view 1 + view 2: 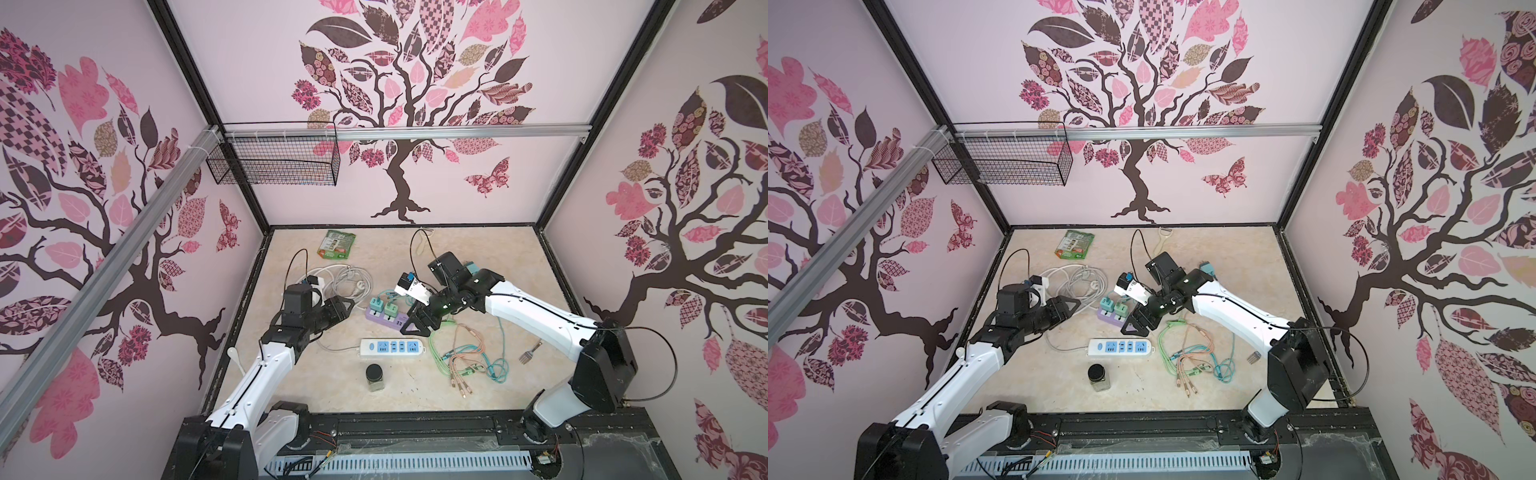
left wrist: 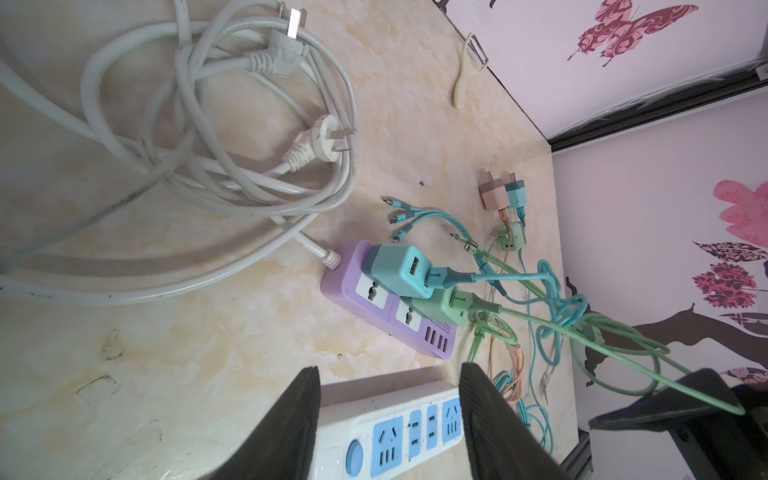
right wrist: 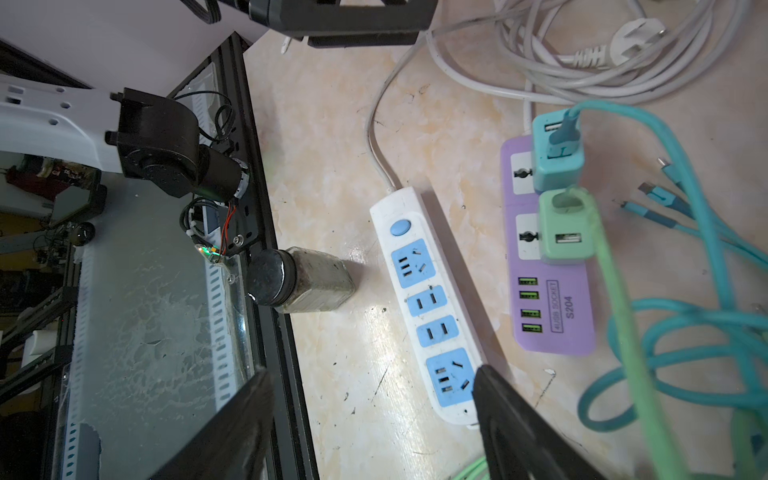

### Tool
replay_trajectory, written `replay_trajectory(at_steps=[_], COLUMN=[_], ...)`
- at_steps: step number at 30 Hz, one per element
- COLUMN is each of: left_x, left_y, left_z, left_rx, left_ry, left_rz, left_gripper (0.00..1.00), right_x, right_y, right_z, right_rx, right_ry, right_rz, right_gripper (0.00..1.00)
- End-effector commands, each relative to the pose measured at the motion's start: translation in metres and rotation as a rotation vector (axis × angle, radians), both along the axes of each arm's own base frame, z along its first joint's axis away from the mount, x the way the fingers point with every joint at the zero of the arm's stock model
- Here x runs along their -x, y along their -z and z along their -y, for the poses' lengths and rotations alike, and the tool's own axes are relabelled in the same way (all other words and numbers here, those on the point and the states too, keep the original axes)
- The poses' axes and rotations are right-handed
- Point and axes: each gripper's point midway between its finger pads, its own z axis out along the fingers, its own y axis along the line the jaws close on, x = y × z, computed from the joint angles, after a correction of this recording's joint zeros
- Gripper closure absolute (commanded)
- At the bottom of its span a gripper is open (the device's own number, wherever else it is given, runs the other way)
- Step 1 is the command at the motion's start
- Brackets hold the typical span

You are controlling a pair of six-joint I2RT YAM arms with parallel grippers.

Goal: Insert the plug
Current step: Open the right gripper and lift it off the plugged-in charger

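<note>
Nearest of all, a small black-lidded jar is standing at the near edge of the counter, taking no part.

Going from the left, the left claw is hovering above the counter, its jaws standing apart with nothing between them. Beyond it a loose coil of white cable is lying, its three-pin plug resting on top.

Just right of that claw, the purple strip is carrying a teal charger and a green charger, both sitting upright in its sockets. I am taking the green charger for the plug meant. It is looking fully seated, though its pins are hidden. Nearer than the purple strip, the white strip is lying with every socket free.

The right claw is hanging at the purple strip's right end, jaws wide and empty, with the green lead trailing past it. Further right, a tangle of charging leads and a fork are lying on the counter.

The charger is probably going to handle as a light, rigid plastic cube with smooth faces. Taking it by two opposite flat sides is looking safest, never by the soft lead, which will be dragging. The strip itself is likely light enough to be sliding unless braced.
</note>
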Motion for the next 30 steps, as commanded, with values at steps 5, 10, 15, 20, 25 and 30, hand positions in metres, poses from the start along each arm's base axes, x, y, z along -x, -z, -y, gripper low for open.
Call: replay_trajectory(at_steps=[5, 10, 15, 20, 25, 30], left_x=[0.005, 0.006, 0.007, 0.007, 0.008, 0.009], left_y=[0.009, 0.005, 0.003, 0.0, -0.001, -0.003], left_z=[0.0, 0.0, 0.0, 0.0, -0.001, -0.001], left_rx=[-0.007, -0.002, -0.004, -0.009, -0.013, -0.012], left_ry=[0.015, 0.016, 0.02, 0.023, 0.026, 0.025], left_rz=[-0.015, -0.006, -0.005, 0.0, 0.001, 0.005], left_gripper=[0.43, 0.43, 0.43, 0.42, 0.43, 0.43], right_x=[0.008, -0.004, -0.015, -0.018, -0.021, -0.01], right_y=[-0.004, 0.0, 0.0, -0.01, -0.015, -0.022], right_z=[-0.016, -0.026, -0.035, -0.042, -0.045, -0.04], right_rx=[-0.091, -0.134, -0.197, -0.279, -0.32, -0.333], right_ry=[-0.051, -0.03, -0.045, -0.087, -0.108, -0.139], right_rz=[-0.083, -0.143, -0.205, -0.243, -0.233, -0.241], right_gripper=[0.21, 0.16, 0.12, 0.12, 0.12, 0.17])
